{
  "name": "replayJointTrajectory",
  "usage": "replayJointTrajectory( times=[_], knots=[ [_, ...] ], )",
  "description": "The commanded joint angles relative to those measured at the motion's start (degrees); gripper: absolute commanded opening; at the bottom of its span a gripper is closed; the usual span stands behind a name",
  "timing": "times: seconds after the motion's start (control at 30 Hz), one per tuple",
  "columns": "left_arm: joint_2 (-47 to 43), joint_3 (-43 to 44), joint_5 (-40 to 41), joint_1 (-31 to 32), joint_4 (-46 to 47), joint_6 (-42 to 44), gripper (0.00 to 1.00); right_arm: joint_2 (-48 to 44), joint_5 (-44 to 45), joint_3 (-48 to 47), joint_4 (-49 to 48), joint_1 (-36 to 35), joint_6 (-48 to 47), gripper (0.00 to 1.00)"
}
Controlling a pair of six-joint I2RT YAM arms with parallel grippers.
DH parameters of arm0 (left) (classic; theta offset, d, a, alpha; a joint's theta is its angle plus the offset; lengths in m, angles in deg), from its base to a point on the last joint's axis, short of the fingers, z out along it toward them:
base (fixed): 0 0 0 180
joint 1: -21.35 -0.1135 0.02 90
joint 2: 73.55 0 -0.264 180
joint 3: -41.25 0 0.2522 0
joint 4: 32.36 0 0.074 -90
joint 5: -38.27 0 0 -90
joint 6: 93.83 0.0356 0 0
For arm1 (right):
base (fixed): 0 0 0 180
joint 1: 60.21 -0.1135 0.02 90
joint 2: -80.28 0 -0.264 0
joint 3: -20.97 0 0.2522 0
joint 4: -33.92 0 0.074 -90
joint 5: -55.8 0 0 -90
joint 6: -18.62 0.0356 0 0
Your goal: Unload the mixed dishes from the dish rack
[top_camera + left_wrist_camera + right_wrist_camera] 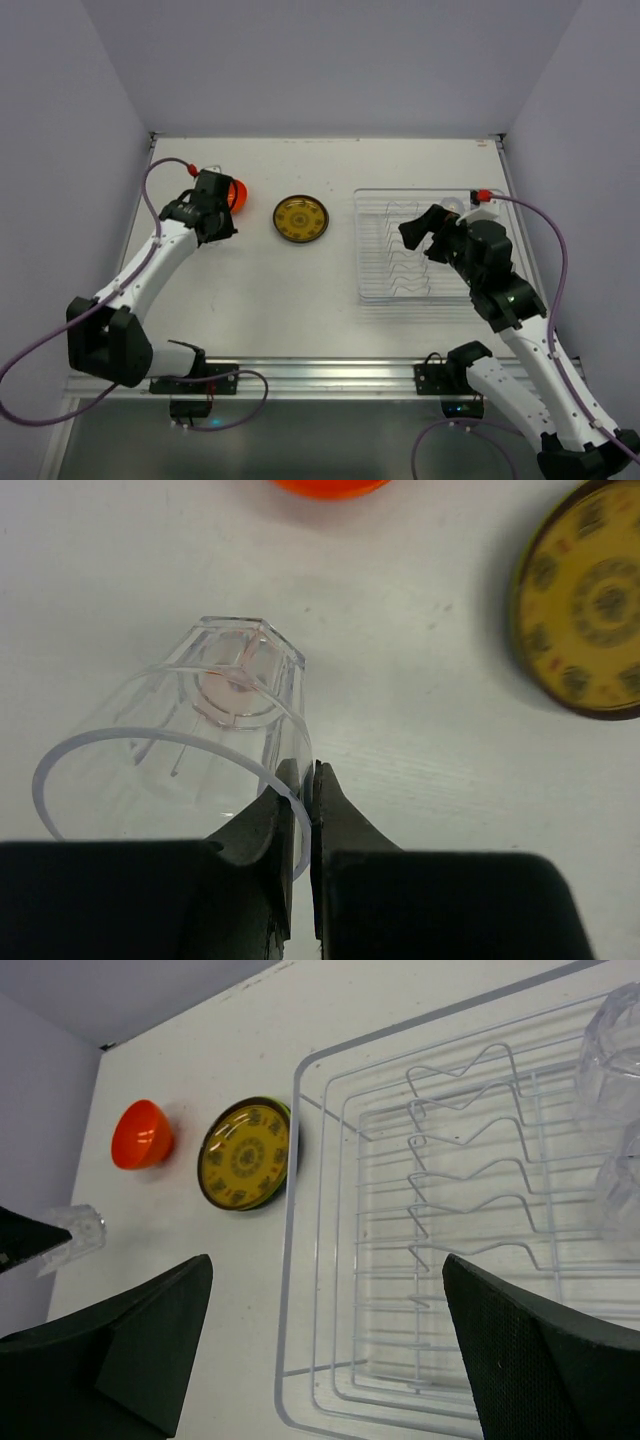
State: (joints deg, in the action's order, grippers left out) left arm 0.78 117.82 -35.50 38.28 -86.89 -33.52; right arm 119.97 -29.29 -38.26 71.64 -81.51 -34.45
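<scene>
— Cup (190,730) pinched by its rim: why?
— Left jaws clench its wall, likely to set it on the tabletop (420,680) near the orange bowl (237,193). Right jaws hang released over the dish rack (358,250), where other cups (610,1050) stand.

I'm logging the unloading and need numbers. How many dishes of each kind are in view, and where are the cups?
bowl: 1
plate: 1
cup: 3, this one pinched by its rim in the left tool, two more in the rack
Total: 5 dishes
</scene>
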Motion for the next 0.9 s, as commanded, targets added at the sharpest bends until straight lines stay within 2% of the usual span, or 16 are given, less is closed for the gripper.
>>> replayJointTrajectory(
  times=[0.0, 0.3, 0.33, 0.43, 0.67, 0.77, 0.83, 0.87],
  knots=[
    [4.8, 3.9, -1.0, -4.1, -8.4, 8.2, 0.00, 0.3, 2.7, -4.3, 4.0, 0.2, -5.8, 0.99],
    [15.2, 5.3, -2.5, -5.6, -10.3, 11.4, 0.00, -0.8, 2.5, -2.2, 4.4, 0.2, -11.0, 0.99],
    [15.5, 5.3, -3.0, -5.5, -10.0, 11.8, 0.04, -0.7, 2.5, -1.9, 4.4, 0.2, -11.2, 0.99],
    [16.7, 5.5, -4.7, -5.5, -9.2, 11.9, 0.08, 0.0, 2.5, -1.1, 4.4, 0.3, -11.6, 0.99],
    [17.4, 5.0, -5.6, -5.5, -7.9, 12.4, 0.14, -0.1, 2.3, -0.8, 4.3, 0.3, -11.2, 0.99],
    [16.6, 5.0, -5.9, -5.6, -7.5, 12.5, 0.23, -0.5, 2.5, -0.6, 4.3, 0.3, -10.8, 0.99],
    [15.5, 5.1, -5.9, -5.5, -7.6, 12.4, 0.40, -0.2, 2.4, -0.7, 4.3, 0.3, -10.6, 0.99],
    [15.1, 5.4, -5.9, -5.6, -7.5, 12.3, 0.44, 0.2, 2.4, -0.8, 4.3, 0.3, -10.4, 0.99]
  ],
)
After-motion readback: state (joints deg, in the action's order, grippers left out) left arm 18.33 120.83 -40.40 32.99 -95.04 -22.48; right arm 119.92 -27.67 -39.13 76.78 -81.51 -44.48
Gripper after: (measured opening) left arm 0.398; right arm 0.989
